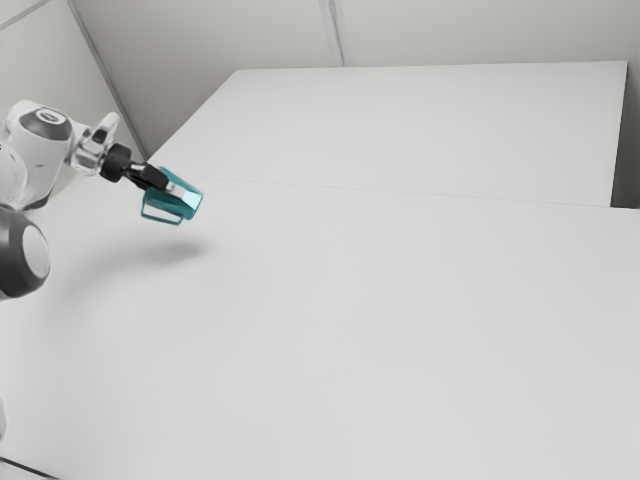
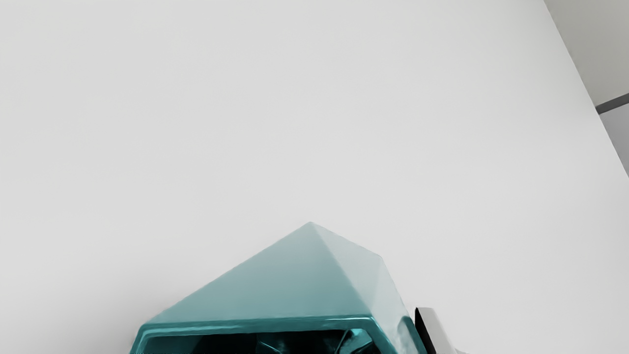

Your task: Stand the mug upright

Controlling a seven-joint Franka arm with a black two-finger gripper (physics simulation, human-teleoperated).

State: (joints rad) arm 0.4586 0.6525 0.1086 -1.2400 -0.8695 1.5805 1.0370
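Mug, teal and angular, is up in the air above the white table, held by the gripper near the exterior view's left. The gripper is closed on it, a pale fingertip lying against its side. The mug is tilted, not upright, with its handle on the underside, toward the table. A soft shadow falls on the tabletop below, and a strip of bare surface shows between the two.

In the wrist view the mug's open mouth faces back toward the hand, its inside dark, while the closed base end points away from the gripper. One finger, pale with a black inner face, stands right beside the mug's outer wall; I cannot make out the other one there. The arm comes in from the exterior view's left. Beyond the table stands a plain pale wall.
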